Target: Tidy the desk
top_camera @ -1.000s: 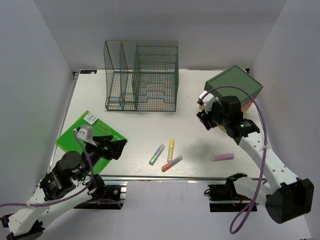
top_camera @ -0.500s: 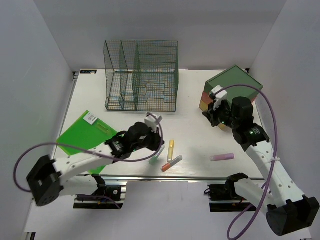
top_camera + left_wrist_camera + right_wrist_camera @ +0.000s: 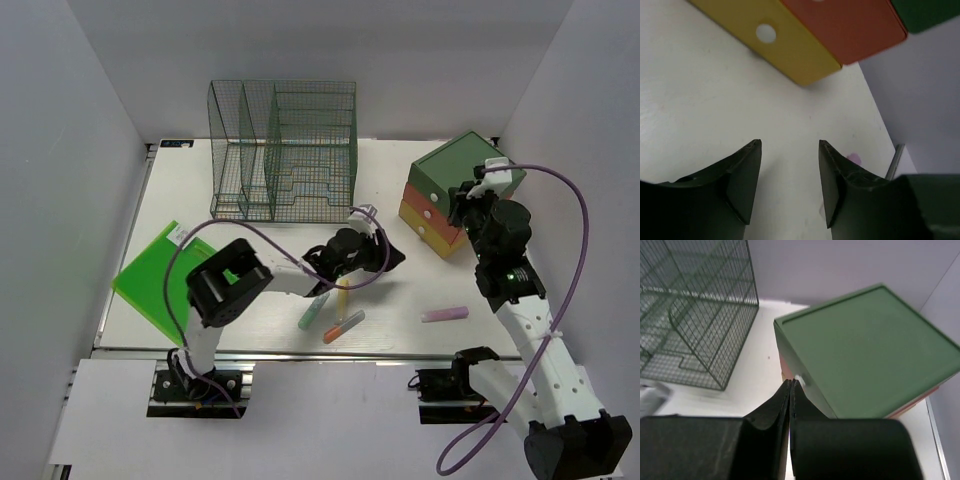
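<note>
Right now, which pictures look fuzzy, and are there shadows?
Left wrist view: the left gripper's dark fingers look soft; the yellow drawer is sharper. Right wrist view: the shut right gripper is blurry. Top view: even light, a faint shadow on the desk.

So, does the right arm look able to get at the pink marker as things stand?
Probably yes. The pink marker lies alone on the bare desk beside that arm, with nothing over it. The right gripper is shut at the drawer box, so it would have to pull back and open.
</note>
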